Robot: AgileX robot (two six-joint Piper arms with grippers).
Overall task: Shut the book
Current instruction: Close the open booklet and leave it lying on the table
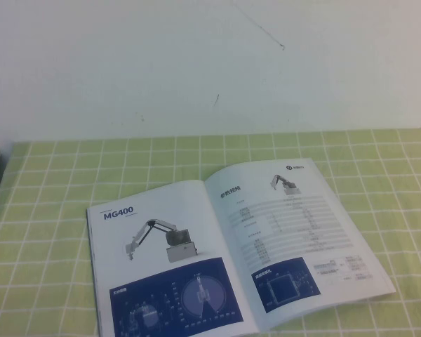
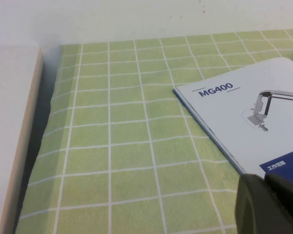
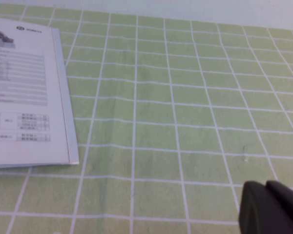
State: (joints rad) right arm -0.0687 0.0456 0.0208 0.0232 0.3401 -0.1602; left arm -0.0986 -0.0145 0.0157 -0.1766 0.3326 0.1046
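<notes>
Tablecloth (image 1: pixel 56 175) bears book (image 1: pixel 231 253) between left gripper (image 2: pixel 269 205), right gripper (image 3: pixel 272 208).

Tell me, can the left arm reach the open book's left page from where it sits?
Probably yes. The left gripper hangs close by the left page of the book, with green cloth around. The right gripper hangs over cloth off the opposite page.
</notes>
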